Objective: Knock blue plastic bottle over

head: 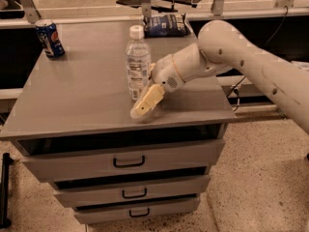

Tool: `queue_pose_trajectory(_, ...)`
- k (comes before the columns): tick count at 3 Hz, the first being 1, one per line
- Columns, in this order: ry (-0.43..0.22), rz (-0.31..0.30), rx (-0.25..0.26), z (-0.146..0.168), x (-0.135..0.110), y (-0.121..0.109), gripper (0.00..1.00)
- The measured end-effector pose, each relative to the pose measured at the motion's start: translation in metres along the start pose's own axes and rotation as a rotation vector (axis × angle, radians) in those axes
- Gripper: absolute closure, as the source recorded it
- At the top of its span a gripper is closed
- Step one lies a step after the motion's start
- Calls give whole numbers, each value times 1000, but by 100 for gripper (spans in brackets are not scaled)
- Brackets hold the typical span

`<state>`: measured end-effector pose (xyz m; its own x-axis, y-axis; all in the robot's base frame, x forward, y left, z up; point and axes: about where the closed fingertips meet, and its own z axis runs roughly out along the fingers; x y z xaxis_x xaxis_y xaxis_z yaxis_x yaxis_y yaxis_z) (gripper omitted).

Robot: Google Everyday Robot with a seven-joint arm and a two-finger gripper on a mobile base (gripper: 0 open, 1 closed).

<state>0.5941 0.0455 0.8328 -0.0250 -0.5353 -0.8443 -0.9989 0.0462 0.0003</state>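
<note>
While the blue plastic bottle (137, 66) stood upright, the gripper (146, 103) sat beside its base, possibly touching, open-or-closed unclear; pushing nearer its cap looked likelier to topple it.

Warm dim light, soft tabletop (87, 91) shadow under gripper (140, 111)

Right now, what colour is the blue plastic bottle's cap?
White cap, camera view; gripper beside the bottle.

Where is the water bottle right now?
The blue plastic bottle stands upright near the middle of the grey table, in front of the snack bag, with the gripper low by its base.
</note>
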Motion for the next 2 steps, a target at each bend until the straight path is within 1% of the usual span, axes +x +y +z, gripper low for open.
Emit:
queue_pose_trajectory(1, 22, -44, -68, 33, -19, 20, 0)
queue_pose_trajectory(2, 25, -70, -85, 44, -37, 21, 0)
